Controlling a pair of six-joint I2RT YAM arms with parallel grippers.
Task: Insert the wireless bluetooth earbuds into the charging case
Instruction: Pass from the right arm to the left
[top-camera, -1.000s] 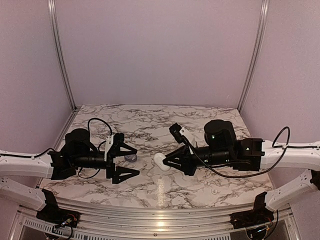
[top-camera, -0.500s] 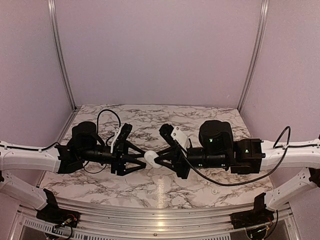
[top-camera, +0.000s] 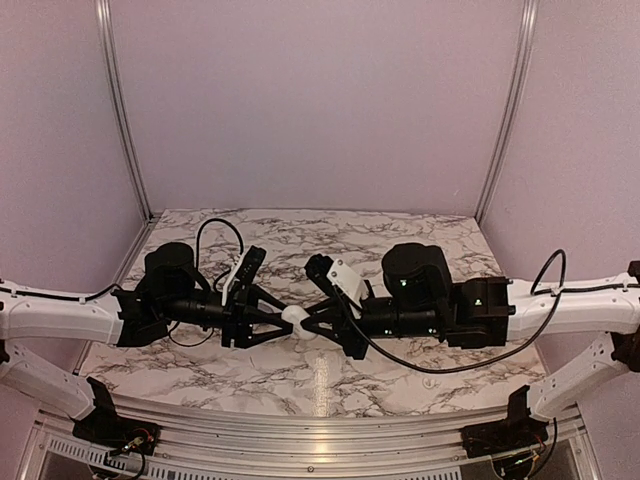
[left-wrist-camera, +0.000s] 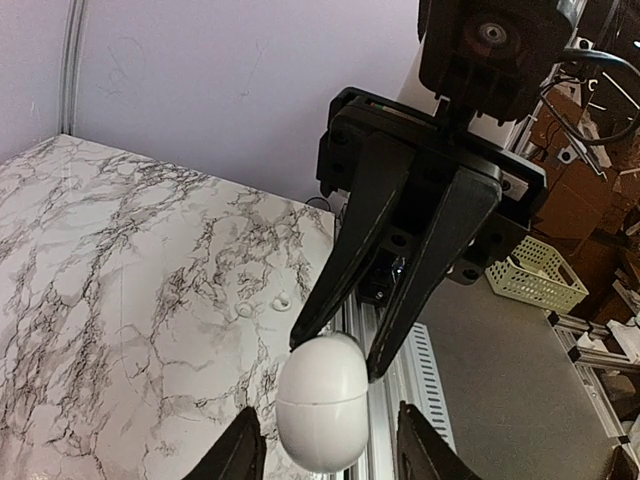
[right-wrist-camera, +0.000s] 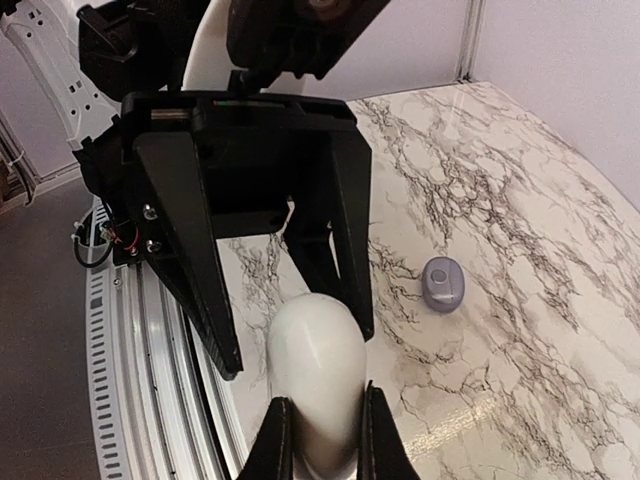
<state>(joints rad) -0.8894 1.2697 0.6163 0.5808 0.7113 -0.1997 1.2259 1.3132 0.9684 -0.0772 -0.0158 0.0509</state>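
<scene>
Charging case (left-wrist-camera: 322, 402), one, sits clamped in right jaws, left jaws straddling.

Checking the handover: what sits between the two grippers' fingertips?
The white charging case, gripped by the right gripper, with the left gripper open around it. Both wrist views show it.

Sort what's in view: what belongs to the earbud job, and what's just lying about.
Job in hand:
white charging case, closed, held off the table
right gripper, shut on it
left gripper, jaws astride it
small grey oval piece on the marble table, possibly an earbud; hard to tell

Lying about:
yellow basket, off the table
brown boxes near it
</scene>
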